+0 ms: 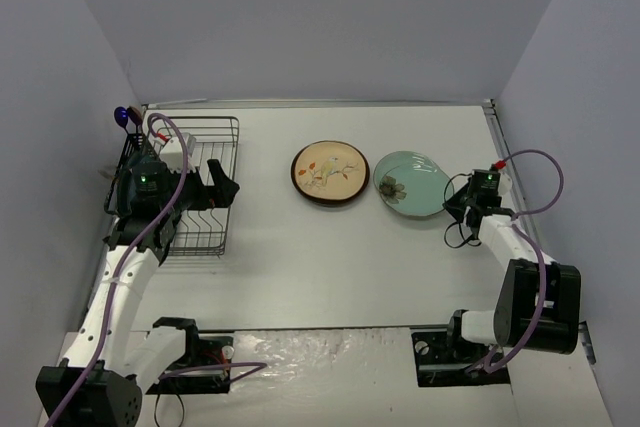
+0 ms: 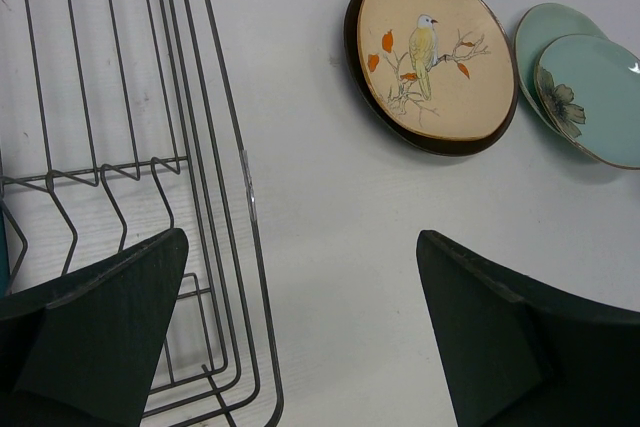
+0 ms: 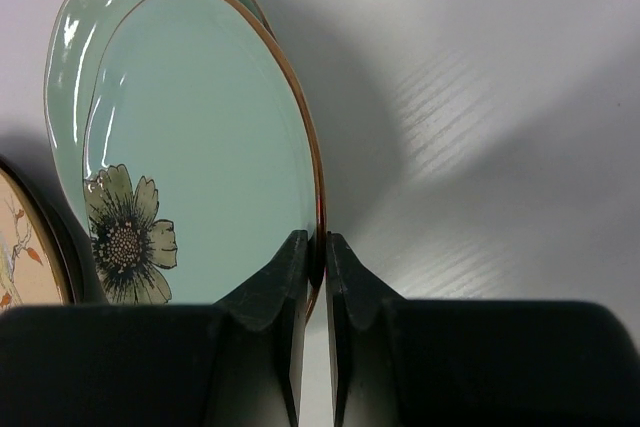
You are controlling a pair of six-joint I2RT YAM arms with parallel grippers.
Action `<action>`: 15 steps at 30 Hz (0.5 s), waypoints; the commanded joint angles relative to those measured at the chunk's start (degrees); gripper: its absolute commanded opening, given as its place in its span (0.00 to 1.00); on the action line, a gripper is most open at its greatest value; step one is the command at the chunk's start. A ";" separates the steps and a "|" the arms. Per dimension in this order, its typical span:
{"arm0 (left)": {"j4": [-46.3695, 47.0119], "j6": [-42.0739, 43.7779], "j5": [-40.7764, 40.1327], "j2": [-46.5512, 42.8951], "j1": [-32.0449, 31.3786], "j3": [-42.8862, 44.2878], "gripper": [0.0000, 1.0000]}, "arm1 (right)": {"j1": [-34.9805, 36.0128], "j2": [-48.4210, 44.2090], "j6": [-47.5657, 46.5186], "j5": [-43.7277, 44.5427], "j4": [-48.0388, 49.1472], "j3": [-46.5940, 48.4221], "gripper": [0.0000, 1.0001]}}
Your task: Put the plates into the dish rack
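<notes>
Right pincer (image 3: 317,272) clamped on the mint plate (image 3: 200,127).
I have its near rim pinched tight between my right fingers. It overlaps a lower mint plate (image 3: 75,37), just beside the bird plate (image 2: 430,47) on the table right of the rack (image 2: 215,147). My left pincer (image 2: 300,247) stands wide apart, empty, over the rack's right edge.

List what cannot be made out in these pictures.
Top view: the left arm covers much of the black wire dish rack; what lies under it there is hidden.
Right wrist view: the flowered mint round plate covers most of the mint plate beneath.
</notes>
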 commanded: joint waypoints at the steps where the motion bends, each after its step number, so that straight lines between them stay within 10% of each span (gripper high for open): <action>1: 2.73 -0.16 -0.04 -0.16 0.26 1.97 0.97 | -0.89 -3.40 0.11 -2.57 0.77 -0.83 0.00; 15: 2.44 -0.02 -0.12 0.35 0.26 2.04 0.97 | -3.63 -1.44 1.45 -4.86 4.40 -3.45 0.24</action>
